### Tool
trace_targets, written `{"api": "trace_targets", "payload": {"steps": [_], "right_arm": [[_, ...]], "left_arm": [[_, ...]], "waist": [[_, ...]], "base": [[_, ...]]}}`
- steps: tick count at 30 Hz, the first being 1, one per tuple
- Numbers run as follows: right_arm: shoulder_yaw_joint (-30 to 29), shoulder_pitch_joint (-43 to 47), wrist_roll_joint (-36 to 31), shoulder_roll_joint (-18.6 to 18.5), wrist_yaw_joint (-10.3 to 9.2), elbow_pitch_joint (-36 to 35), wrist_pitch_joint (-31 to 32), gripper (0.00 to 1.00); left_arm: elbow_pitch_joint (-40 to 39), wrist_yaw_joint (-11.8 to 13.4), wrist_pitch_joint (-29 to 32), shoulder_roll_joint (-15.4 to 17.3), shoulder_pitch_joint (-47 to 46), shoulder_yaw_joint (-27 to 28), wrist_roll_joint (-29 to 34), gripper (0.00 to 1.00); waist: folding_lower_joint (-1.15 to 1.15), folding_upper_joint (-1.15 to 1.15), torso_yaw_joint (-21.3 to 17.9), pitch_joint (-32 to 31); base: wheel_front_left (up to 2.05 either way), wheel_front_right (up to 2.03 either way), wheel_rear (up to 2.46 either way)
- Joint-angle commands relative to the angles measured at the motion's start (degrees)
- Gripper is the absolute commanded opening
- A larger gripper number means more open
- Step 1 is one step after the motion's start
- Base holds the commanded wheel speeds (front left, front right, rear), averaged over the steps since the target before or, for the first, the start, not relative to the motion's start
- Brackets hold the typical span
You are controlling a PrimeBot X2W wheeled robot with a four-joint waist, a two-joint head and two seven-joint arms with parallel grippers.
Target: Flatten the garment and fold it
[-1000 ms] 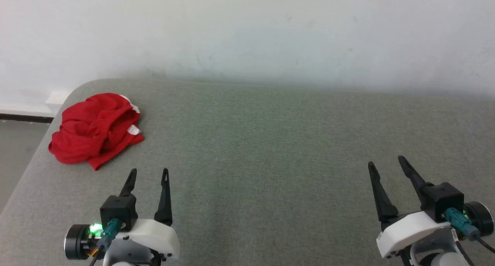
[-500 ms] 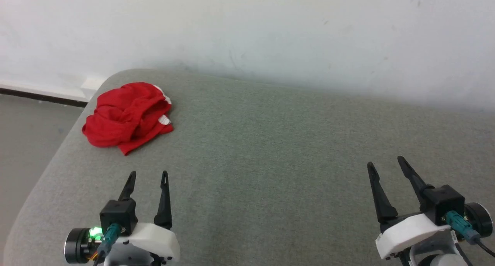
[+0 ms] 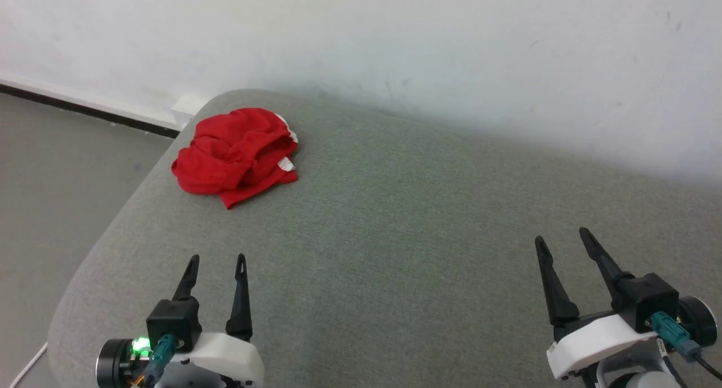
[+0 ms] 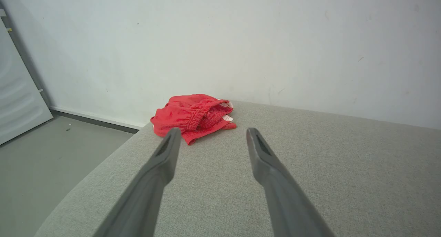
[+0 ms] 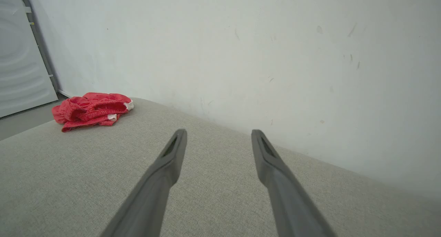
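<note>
Far ahead of left claw [image 3: 217,258]: crumpled garment [image 3: 234,154], untouched.

The left tool [image 3: 218,256] sits low at the robot's left, its two dark fingers [image 3: 240,298] spread apart and pointing forward, with a green light [image 3: 139,343] glowing on its wrist. The right tool [image 3: 562,234] sits at the lower right. Its fingers are equally parted and lean slightly leftward above a white wrist housing [image 3: 592,340].

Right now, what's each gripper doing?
Left gripper: open, holding nothing.
Right gripper: open, holding nothing.
</note>
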Motion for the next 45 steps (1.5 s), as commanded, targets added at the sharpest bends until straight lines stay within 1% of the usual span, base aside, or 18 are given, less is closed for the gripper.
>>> {"api": "trace_targets", "payload": {"steps": [1, 32, 45], "right_arm": [[0.2, 0.6, 0.5, 0.1, -0.07, 0.2, -0.7, 1.00], [2.3, 1.6, 2.4, 0.2, -0.10, 0.9, -4.4, 1.00], [2.6, 1.8, 2.8, 0.2, -0.11, 1.2, -6.0, 1.00]], "left_arm": [[0.3, 0.4, -0.6, 0.3, 0.7, -0.2, -0.2, 1.00], [1.2, 1.7, -4.3, 0.4, 2.2, -1.6, -0.9, 1.00], [1.2, 2.2, -5.9, 0.2, 2.9, -2.0, -1.5, 1.00]], "waist": [[0.00, 0.00, 1.2, -0.2], [0.00, 0.00, 10.8, -0.9], [0.00, 0.00, 14.0, -0.9]], "base": [[0.00, 0.00, 0.00], [0.00, 0.00, 0.00], [0.00, 0.00, 0.00]]}}
